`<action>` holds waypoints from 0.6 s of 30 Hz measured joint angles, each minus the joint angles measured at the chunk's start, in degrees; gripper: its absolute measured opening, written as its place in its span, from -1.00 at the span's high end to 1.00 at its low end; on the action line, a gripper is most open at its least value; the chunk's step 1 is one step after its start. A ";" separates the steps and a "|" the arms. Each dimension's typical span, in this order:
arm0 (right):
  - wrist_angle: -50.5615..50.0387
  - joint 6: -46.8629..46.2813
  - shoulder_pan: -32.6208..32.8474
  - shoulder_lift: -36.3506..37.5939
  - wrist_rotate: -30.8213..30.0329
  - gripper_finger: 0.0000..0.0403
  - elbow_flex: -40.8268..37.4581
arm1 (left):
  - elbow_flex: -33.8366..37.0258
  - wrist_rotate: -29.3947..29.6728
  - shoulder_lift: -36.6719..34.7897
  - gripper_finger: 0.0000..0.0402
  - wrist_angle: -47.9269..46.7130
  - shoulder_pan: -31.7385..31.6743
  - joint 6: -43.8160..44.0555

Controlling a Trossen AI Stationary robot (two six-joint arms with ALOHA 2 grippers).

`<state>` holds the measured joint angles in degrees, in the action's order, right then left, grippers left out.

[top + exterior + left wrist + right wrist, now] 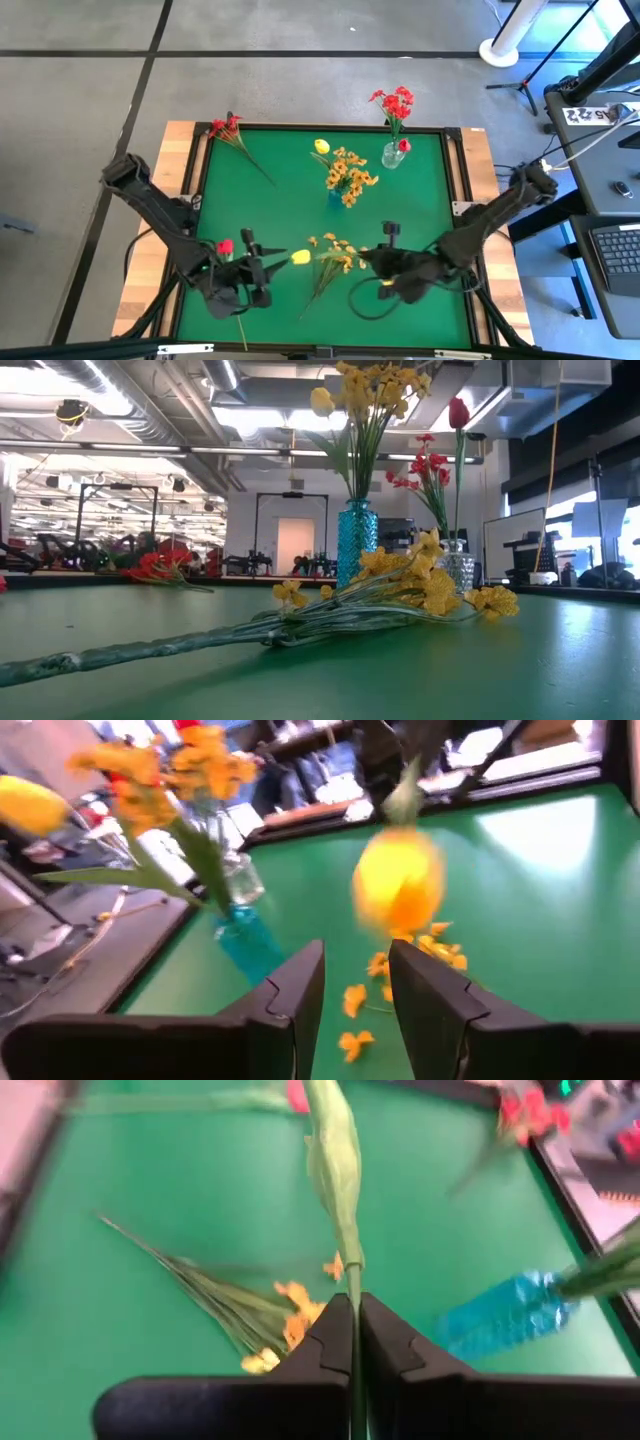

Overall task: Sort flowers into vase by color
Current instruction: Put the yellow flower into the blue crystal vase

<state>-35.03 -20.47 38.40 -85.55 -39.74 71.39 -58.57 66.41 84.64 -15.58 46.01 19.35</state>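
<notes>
My right gripper [370, 262] [355, 1305] is shut on the green stem of a yellow tulip [300, 257] and holds it out toward the table's left. The tulip's head [400, 885] hangs just in front of my left gripper [272, 262] [355, 970], which is open and touches nothing. A yellow-orange cluster [335, 255] [400, 595] lies flat on the green mat between the two grippers. A red tulip [225, 247] lies by my left arm. A red cluster [228, 128] lies at the far left. My right gripper pinches the yellow tulip's stem [352, 1285] between its two shut fingers. The fingers slant down from the table's right, and the stem runs on forward along them. The tulip's leaf [335, 1160] and head are held clear of the mat.
A blue vase [335, 195] [357, 540] with yellow flowers and a yellow tulip stands at the mat's far middle. A clear vase [392, 155] [455, 565] with red flowers stands to its right. The mat has a raised black rim [320, 128].
</notes>
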 joint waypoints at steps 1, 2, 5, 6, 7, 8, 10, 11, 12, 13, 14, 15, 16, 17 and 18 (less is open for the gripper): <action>2.66 1.02 0.55 1.43 -0.25 0.99 -1.22 | 1.06 1.34 -0.89 0.44 0.01 0.49 0.90; 5.35 1.80 1.03 2.89 -0.23 0.99 -2.72 | 2.21 2.23 -1.79 0.44 0.03 0.89 1.97; 13.36 4.46 1.40 7.11 0.17 0.99 -8.22 | 6.12 3.21 -3.85 0.44 0.88 0.93 6.99; 16.43 5.24 1.33 8.44 0.44 0.99 -10.31 | 7.84 3.30 -4.16 0.44 1.92 0.66 8.21; 19.76 6.08 1.21 9.81 0.65 0.99 -12.60 | 9.54 3.28 -4.19 0.44 4.19 0.25 9.16; 23.25 7.36 0.75 11.08 1.16 0.99 -14.79 | 11.35 2.91 -4.17 0.44 7.07 -0.28 9.76; 31.58 9.69 -0.56 13.43 4.21 0.99 -19.13 | 14.93 0.31 -4.19 0.44 14.16 -1.69 9.82; 35.62 10.85 -1.20 14.64 6.43 0.99 -21.23 | 16.81 -2.23 -4.15 0.44 19.13 -2.88 8.73; 39.66 12.00 -2.01 15.63 8.71 0.99 -23.21 | 18.87 -5.03 -3.99 0.44 25.21 -4.26 7.03; 44.05 12.99 -2.98 16.32 11.08 0.99 -24.93 | 20.87 -8.26 -3.69 0.44 32.08 -5.57 4.28; 48.08 13.49 -3.96 16.87 13.44 0.99 -26.45 | 22.73 -11.82 -3.29 0.44 39.22 -6.96 1.10; 51.05 14.05 -4.84 17.31 15.51 0.99 -27.76 | 24.54 -16.38 -2.86 0.44 47.17 -8.41 -2.55; 53.38 14.55 -5.73 17.56 17.46 0.99 -28.80 | 26.05 -21.10 -2.25 0.44 54.69 -9.90 -5.81; 55.41 14.74 -6.54 17.58 18.96 0.99 -29.39 | 27.23 -26.18 -1.59 0.44 61.77 -11.43 -8.58; 56.71 14.81 -7.30 17.54 20.01 0.99 -29.76 | 28.18 -30.78 -0.88 0.44 68.42 -13.01 -11.18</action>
<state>21.67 -5.66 31.10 -68.01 -19.74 41.64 -30.39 35.63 83.76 52.84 33.00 8.17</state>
